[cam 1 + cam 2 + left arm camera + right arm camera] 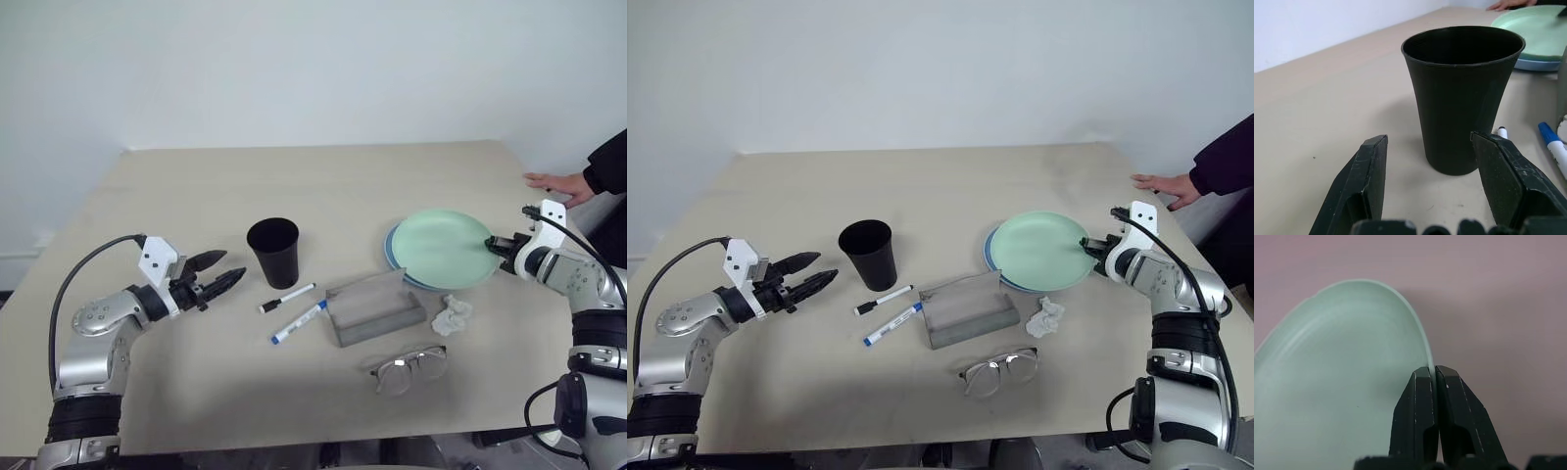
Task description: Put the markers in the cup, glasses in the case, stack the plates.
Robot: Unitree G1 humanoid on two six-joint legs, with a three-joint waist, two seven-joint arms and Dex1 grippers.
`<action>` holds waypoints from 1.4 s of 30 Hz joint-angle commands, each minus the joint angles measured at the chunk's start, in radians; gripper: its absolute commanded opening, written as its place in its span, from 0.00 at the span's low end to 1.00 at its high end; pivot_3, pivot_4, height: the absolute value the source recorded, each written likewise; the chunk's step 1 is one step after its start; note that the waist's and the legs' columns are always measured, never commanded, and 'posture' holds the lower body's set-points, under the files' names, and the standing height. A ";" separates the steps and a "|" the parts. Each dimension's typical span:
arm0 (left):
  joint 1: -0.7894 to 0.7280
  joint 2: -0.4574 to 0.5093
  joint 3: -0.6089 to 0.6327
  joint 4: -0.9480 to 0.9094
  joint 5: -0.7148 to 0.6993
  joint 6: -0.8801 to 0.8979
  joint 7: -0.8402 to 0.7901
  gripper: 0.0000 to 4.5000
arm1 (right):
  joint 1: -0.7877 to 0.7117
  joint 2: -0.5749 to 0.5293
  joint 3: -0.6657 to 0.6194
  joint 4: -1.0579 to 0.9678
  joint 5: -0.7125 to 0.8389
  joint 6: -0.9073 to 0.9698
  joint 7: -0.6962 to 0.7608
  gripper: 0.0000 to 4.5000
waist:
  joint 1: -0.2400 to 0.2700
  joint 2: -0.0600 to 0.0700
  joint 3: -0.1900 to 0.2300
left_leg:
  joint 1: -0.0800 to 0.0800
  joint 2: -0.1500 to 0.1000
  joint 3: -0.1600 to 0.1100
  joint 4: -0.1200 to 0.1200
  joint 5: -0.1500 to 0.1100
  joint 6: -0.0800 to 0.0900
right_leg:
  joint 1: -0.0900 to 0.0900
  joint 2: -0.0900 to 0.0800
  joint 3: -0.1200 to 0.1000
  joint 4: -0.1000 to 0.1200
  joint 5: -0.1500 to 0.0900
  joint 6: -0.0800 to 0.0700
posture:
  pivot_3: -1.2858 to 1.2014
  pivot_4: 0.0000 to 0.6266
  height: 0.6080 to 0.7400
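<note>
My right gripper (493, 245) is shut on the right rim of the mint green plate (441, 247), and the rim runs between its fingers (1415, 401). That plate sits over the light blue plate (392, 257), which peeks out at its left and near edges. The black cup (274, 251) stands upright at mid-table. My left gripper (233, 265) is open just left of the cup, with nothing in it. Two markers, one black-capped (287, 298) and one blue-capped (298, 322), lie in front of the cup. The grey case (374, 308) lies open, and the glasses (409, 368) lie in front of it.
A crumpled white tissue (453, 315) lies right of the case. A person's hand (558, 184) rests on the table's far right edge, behind my right gripper. The far end of the beige table (294, 186) is bare.
</note>
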 commanded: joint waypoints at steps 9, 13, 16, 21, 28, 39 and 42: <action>0.050 0.038 0.036 -0.166 -0.158 0.032 -0.156 0.63 | -0.010 0.042 0.016 -0.024 -0.021 -0.017 0.001 0.24 | -0.006 -0.001 0.000 | 0.002 0.002 0.018 -0.012 0.005 -0.008 | -0.004 -0.001 0.005 0.000 -0.001 -0.002 | 0.52 0.00 0.90; 0.049 0.056 0.034 -0.185 -0.191 0.033 -0.217 0.63 | -0.020 0.032 0.018 -0.020 -0.028 -0.026 0.009 0.55 | -0.018 -0.001 -0.001 | 0.002 0.002 0.022 -0.019 0.010 -0.017 | -0.008 -0.001 0.007 0.001 0.000 -0.005 | 0.52 0.00 0.90; 0.046 0.063 0.025 -0.187 -0.190 0.027 -0.240 0.63 | -0.022 -0.023 0.033 -0.035 -0.041 -0.037 0.058 0.80 | -0.021 -0.001 0.000 | 0.001 0.002 0.028 -0.026 0.016 -0.025 | -0.015 -0.003 0.012 0.001 0.002 -0.008 | 0.52 0.00 0.90; 0.038 0.061 0.016 -0.187 -0.180 0.019 -0.256 0.63 | 0.039 -0.163 0.084 -0.148 -0.009 0.000 0.254 0.86 | -0.021 -0.001 0.000 | 0.000 0.015 0.029 -0.009 0.007 -0.022 | -0.011 -0.017 -0.013 -0.001 0.003 -0.009 | 0.52 0.00 0.90; 0.028 0.058 0.002 -0.179 -0.172 0.009 -0.271 0.63 | 0.168 -0.314 0.122 -0.393 0.063 0.089 0.460 0.86 | -0.021 -0.001 0.000 | 0.001 0.018 0.028 -0.001 0.001 -0.011 | -0.005 -0.015 -0.021 -0.004 0.005 -0.005 | 0.52 0.00 0.90; 0.013 0.045 -0.024 -0.171 -0.160 -0.011 -0.261 0.63 | 0.304 -0.281 0.221 -0.600 0.095 0.140 0.475 0.86 | -0.013 -0.015 -0.001 | 0.009 0.022 0.078 -0.022 0.013 -0.037 | -0.019 -0.017 0.021 0.020 -0.002 -0.013 | 0.52 0.00 0.90; 0.016 0.043 -0.024 -0.176 -0.158 -0.012 -0.256 0.63 | 0.307 -0.271 0.247 -0.593 0.074 0.118 0.460 0.86 | -0.004 0.013 -0.001 | -0.012 0.034 -0.061 0.101 -0.079 -0.103 | -0.024 -0.035 -0.044 0.021 0.003 -0.019 | 0.52 0.00 0.90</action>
